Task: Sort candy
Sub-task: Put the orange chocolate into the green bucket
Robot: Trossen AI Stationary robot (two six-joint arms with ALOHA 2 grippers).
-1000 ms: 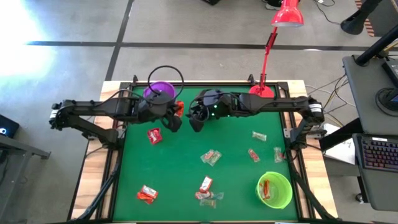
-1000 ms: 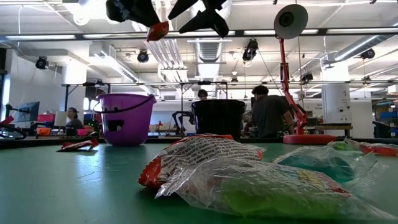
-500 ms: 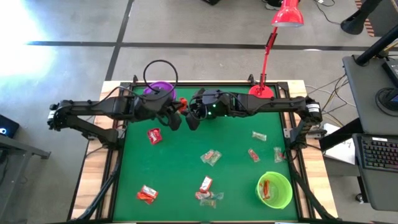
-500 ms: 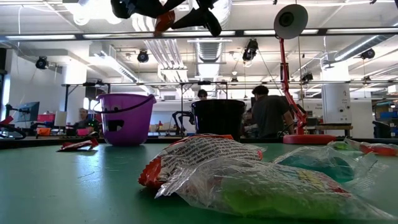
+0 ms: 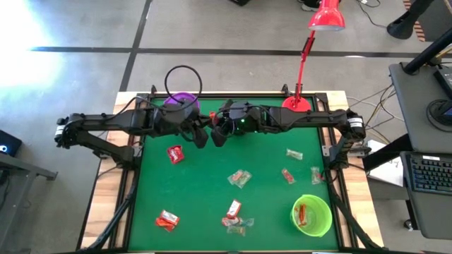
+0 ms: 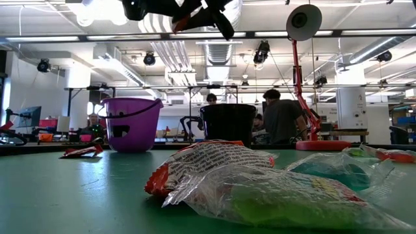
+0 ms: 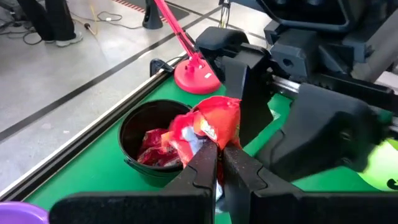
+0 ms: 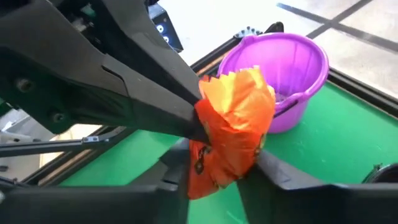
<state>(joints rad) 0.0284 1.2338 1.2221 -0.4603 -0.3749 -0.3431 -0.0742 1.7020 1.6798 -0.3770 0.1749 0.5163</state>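
Meeting above the worktop (image 5: 191, 204) at its 12 o'clock edge, the left gripper (image 5: 205, 128) and right gripper (image 5: 214, 128) share an orange-red candy (image 5: 210, 121). Left wrist view: left jaws clamped on it above the black cup (image 7: 149, 146). Right wrist view: right jaws flank the wrapper, grip unclear, purple cup (image 8: 292, 68) behind.

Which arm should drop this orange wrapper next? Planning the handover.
Right: the right gripper is closing around the orange candy that the shut left gripper holds; the black cup lies just beyond, probably reachable.
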